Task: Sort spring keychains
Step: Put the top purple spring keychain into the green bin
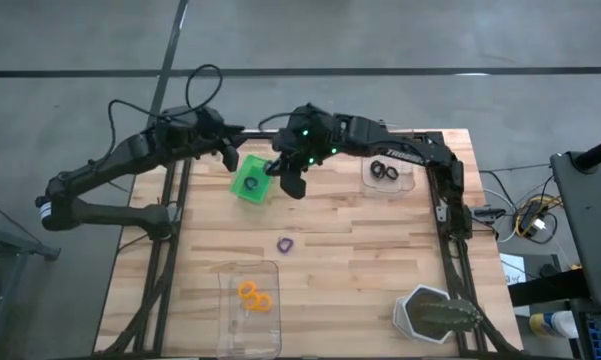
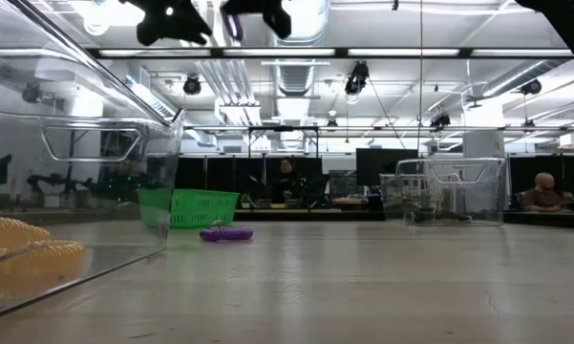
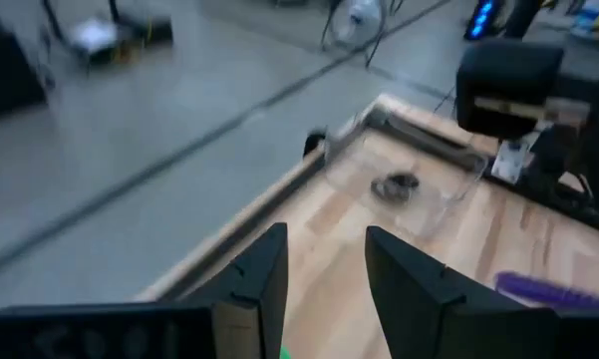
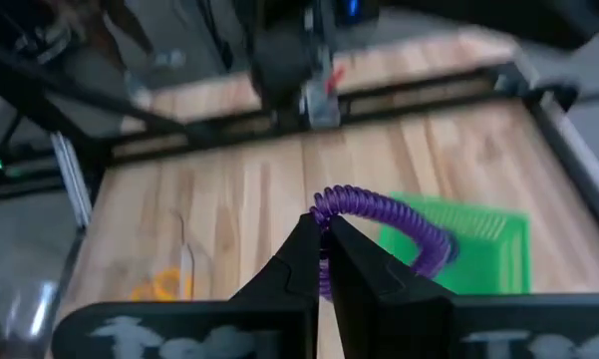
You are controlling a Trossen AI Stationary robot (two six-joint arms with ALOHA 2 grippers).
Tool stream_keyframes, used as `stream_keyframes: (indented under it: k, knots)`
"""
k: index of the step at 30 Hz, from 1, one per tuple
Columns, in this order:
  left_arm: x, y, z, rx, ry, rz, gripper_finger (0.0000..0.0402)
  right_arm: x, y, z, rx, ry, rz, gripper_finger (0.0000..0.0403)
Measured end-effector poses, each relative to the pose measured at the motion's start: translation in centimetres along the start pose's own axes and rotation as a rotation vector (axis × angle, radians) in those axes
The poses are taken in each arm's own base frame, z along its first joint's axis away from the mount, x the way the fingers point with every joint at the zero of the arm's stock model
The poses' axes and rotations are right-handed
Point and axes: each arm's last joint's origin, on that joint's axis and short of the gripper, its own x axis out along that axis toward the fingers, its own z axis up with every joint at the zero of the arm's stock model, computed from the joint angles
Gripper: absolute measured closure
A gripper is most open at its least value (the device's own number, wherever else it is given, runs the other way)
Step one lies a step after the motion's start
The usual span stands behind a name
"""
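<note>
My right gripper [image 4: 322, 249] is pinched tight on a purple spring keychain [image 4: 384, 224], a ribbed plastic coil bent into a loop. It hangs above the table just at 3 o'clock of the green bin [image 1: 249, 179]. That bin is small, rectangular, with mesh-like slotted walls; a dark ring shows inside it from above, too small for me to call.

My left gripper [image 3: 324, 264] sits at 12 o'clock of the green bin, up near the table's far edge, fingers parted a moderate way with nothing between them.

The table [image 1: 340, 260] is pale wood planks with visible grain.

A second purple spring keychain [image 1: 285, 244] lies loose on the bare wood near table centre, at 5 o'clock from the green bin, well apart from it.

The clear plastic tray [image 1: 250, 300] at 6 o'clock, rectangular and glossy, holds orange spring keychains [image 1: 254, 296], at least two coils touching.

Another clear tray [image 1: 390, 172] at 3 o'clock holds black spring keychains [image 1: 383, 171], two dark rings side by side.

At 5 o'clock near the table corner sits a hexagonal pot [image 1: 427, 310] with a green plant [image 1: 450, 316].
</note>
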Motion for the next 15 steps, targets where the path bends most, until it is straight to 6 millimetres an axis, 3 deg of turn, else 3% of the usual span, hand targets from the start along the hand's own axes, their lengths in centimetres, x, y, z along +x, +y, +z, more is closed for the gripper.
stream_keyframes:
  k: [7, 15]
  knots:
    - [-2.1, -0.3, 2.0, 0.09, -0.22, -0.112, 0.0273, -4.0, 1.3, 2.9, -0.041, -0.177, -0.026, 0.0394]
    - [-3.5, -1.0, 3.4, 0.024, -0.369, -0.31, 0.0273, -7.4, 2.3, 4.2, -0.074, -0.318, -0.015, 0.0394]
